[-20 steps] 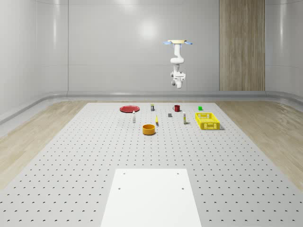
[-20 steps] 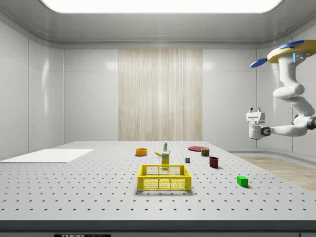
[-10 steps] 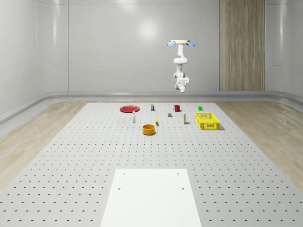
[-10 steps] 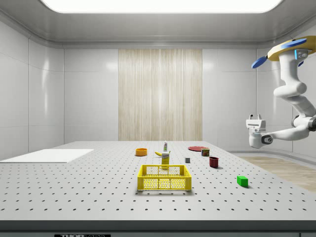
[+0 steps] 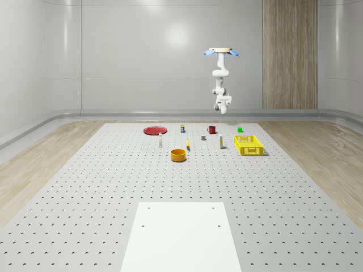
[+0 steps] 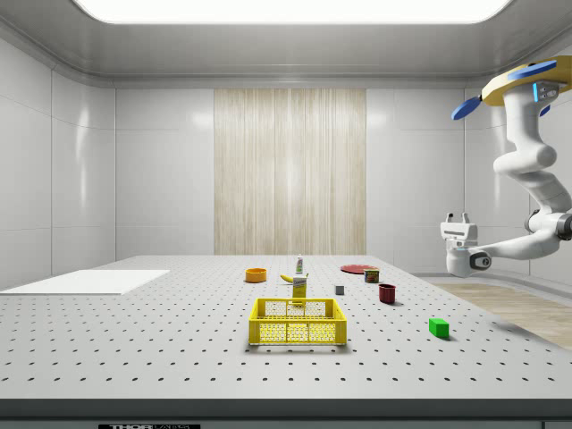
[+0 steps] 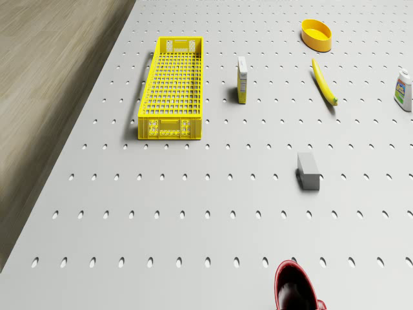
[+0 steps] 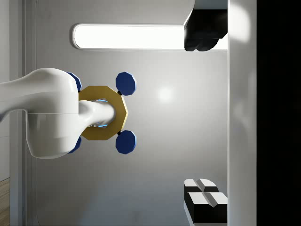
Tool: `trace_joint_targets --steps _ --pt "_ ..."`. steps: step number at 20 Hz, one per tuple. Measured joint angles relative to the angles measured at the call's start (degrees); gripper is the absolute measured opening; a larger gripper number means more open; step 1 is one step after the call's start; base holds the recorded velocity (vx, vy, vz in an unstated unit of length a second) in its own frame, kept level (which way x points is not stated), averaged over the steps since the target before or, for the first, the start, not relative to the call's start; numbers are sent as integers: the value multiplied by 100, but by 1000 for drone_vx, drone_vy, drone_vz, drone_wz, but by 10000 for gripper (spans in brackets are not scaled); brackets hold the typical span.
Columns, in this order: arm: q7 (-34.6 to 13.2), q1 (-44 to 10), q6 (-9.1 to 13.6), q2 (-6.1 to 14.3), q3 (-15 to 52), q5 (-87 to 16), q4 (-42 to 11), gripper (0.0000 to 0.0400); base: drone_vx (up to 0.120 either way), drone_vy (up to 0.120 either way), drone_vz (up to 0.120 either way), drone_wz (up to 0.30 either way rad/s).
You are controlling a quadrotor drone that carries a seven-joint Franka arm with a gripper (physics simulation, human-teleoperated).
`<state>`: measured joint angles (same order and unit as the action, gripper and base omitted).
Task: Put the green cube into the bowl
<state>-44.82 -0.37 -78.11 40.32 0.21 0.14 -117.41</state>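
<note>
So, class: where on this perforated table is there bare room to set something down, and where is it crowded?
Free: the wide stretch between the white panel and the orange bowl, plus the table's flanks. Crowded: the far band, where the red plate, red mug, green cube, banana and yellow crate cluster.

Green cubes: one is counted [image 6: 438, 327]
Bowls: one, orange [image 5: 178, 154]
Yellow crates: one [image 6: 298, 322]
Red plates: one [image 5: 155, 130]
Red mugs: one [image 6: 387, 293]
Bananas: one [image 7: 324, 81]
Grey blocks: one [image 7: 309, 170]
Drones: one [image 5: 222, 52]
</note>
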Motion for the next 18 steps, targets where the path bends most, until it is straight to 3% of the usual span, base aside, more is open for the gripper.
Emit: trace_joint_targets --steps 2,18 --pt "1 -2 7 -5 1 1 21 400 40 120 0 0" --pt "4 -13 -37 24 12 -4 17 400 120 120 0 0"
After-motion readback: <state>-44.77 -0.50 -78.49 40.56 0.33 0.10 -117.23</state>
